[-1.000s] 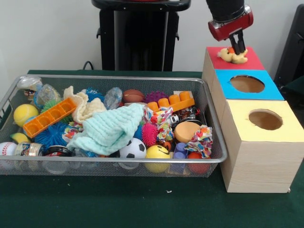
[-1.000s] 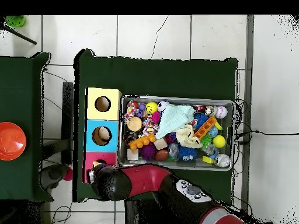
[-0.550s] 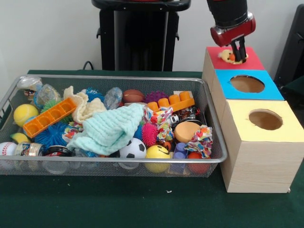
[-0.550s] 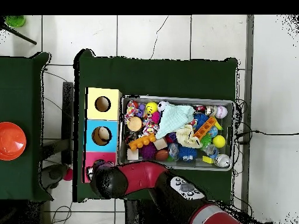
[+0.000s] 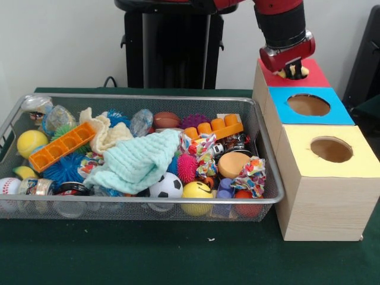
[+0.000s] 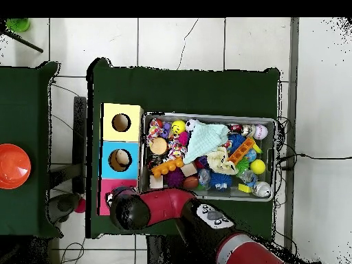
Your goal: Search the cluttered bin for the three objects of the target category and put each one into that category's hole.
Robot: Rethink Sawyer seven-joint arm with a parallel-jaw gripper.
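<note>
On top of the red box (image 5: 309, 76), at the far end of a row of three wooden boxes, the gripper (image 5: 291, 72) of a red and black arm (image 5: 280, 27) is pressing down close to the lid. A small yellow toy (image 5: 298, 72) is showing between and beside its black fingers, low at the red surface where the hole is lying, but whether the fingers are clamping the toy or standing loose around it cannot be told. From overhead, the arm (image 6: 165, 206) is covering most of the red box (image 6: 104, 192), so the toy and the hole are hidden in that view.

Next along the row, the blue box (image 5: 309, 105) and the yellow box (image 5: 329, 151) are each showing an open round hole on top. Just beside the boxes, a wire mesh bin (image 5: 178, 208) is sitting on the green table (image 5: 178, 255), crowded with toys. A pale mint cloth (image 5: 136, 163) is lying across the middle, an orange tray (image 5: 62, 145) is lying tilted at one side, and a soccer ball (image 5: 165, 186) and a yellow smiley ball (image 5: 197, 192) are resting against the near wall. A yellow tennis ball (image 5: 31, 142) is sitting at the end away from the boxes
</note>
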